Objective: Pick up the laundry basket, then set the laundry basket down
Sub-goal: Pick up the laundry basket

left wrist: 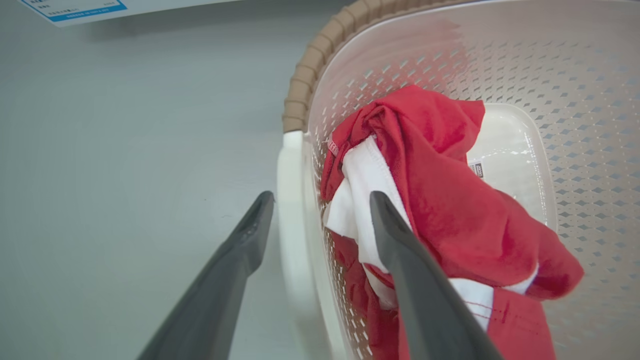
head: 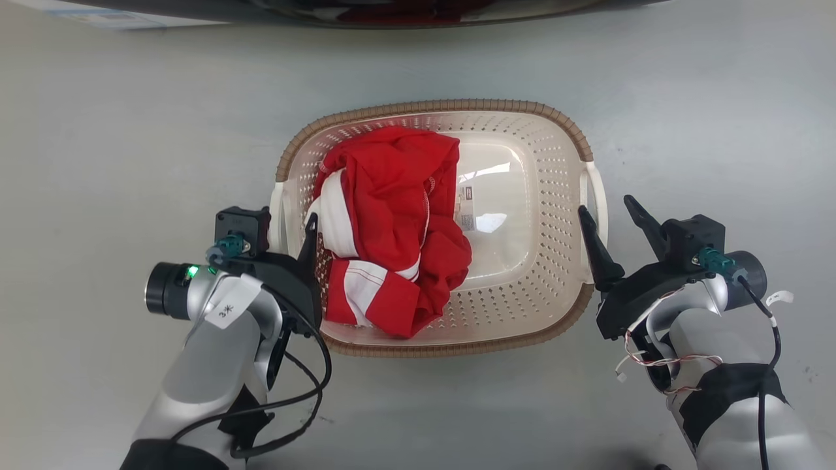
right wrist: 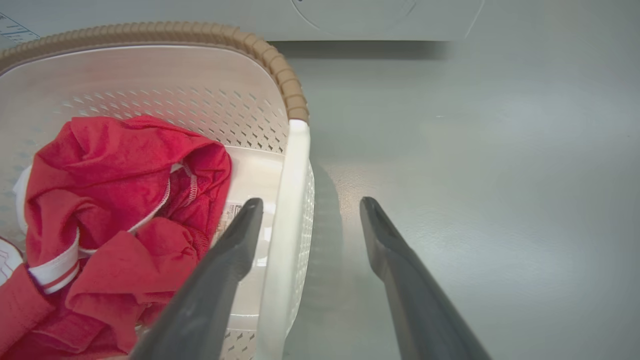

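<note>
Since left gripper (head: 292, 225) and right gripper (head: 605, 207) both gape wide astride the side handles (head: 598, 183) of the laundry basket (head: 457, 105), resting on the grey surface (head: 130, 130) between them, uneven closing or lift may tilt it, shedding the red garment (head: 392, 196).

You have a smooth, pale grey floor (head: 130, 130) all round you, with a soft sheen of light on it. A dark, glossy curved band (head: 418, 14) runs along the far edge. At its left end lies a white sheet with blue print (head: 98, 16).
</note>
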